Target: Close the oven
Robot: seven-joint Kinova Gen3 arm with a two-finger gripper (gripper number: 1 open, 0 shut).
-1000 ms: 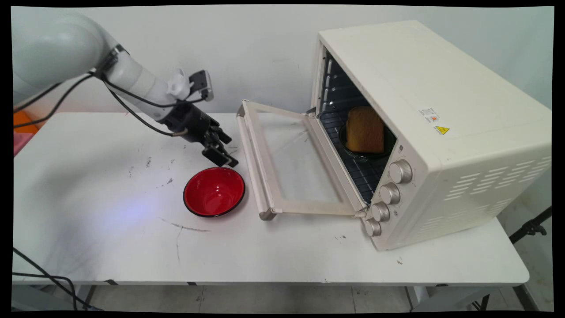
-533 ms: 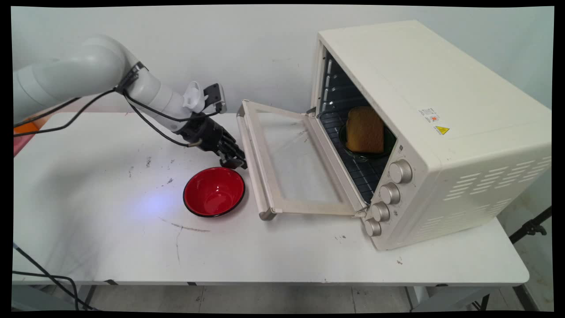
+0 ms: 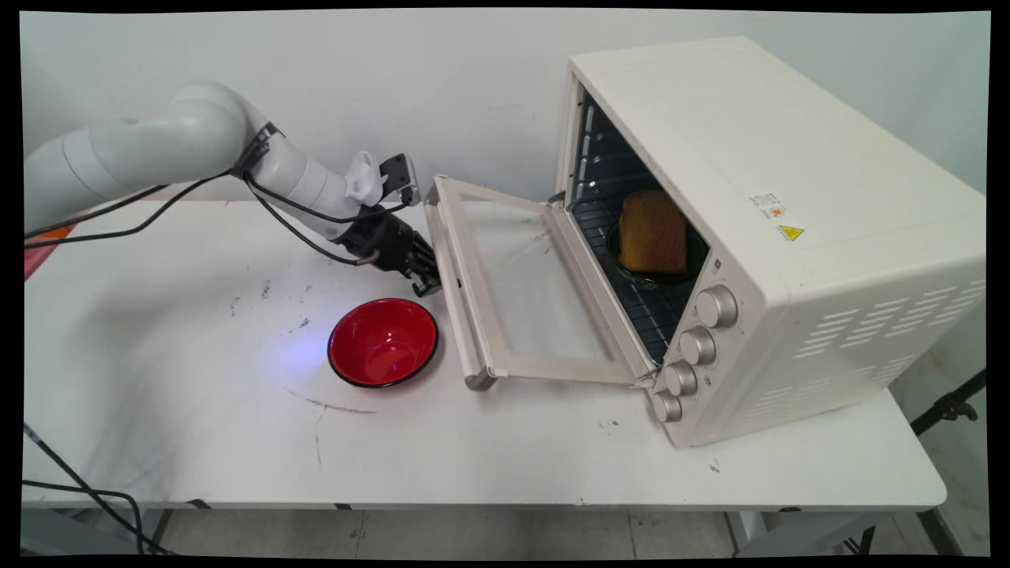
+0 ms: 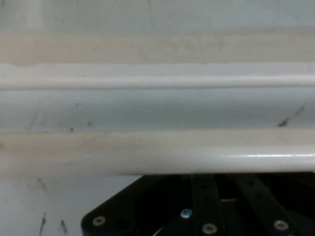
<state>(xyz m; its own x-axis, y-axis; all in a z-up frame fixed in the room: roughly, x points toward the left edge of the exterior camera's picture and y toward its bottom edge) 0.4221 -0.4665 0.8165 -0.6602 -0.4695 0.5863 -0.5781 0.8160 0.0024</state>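
A cream toaster oven [image 3: 789, 237] stands on the right of the white table [image 3: 197, 426]. Its glass door [image 3: 521, 292] hangs open toward the left, almost flat. My gripper [image 3: 428, 285] is low against the door's handle bar [image 3: 454, 292], on its outer side near the middle. In the hand view the handle bar [image 4: 157, 152] runs right across, just over my black linkage [image 4: 206, 211]. A red bowl [image 3: 383, 341] sits empty on the table just in front of the gripper. Inside the oven, a slice of brown bread [image 3: 651, 230] stands in a dark dish [image 3: 693, 254] on the rack.
Several round knobs [image 3: 698, 345] line the oven's front right side. Black cables [image 3: 87, 495] trail past the table's near left corner. A black stand [image 3: 951, 406] shows off the table's right end. Something pink lies at the left edge [image 3: 35, 256].
The arm has swung right and lowered, carrying the gripper from above the red bowl to the door handle. The door's outer edge sits slightly higher now.
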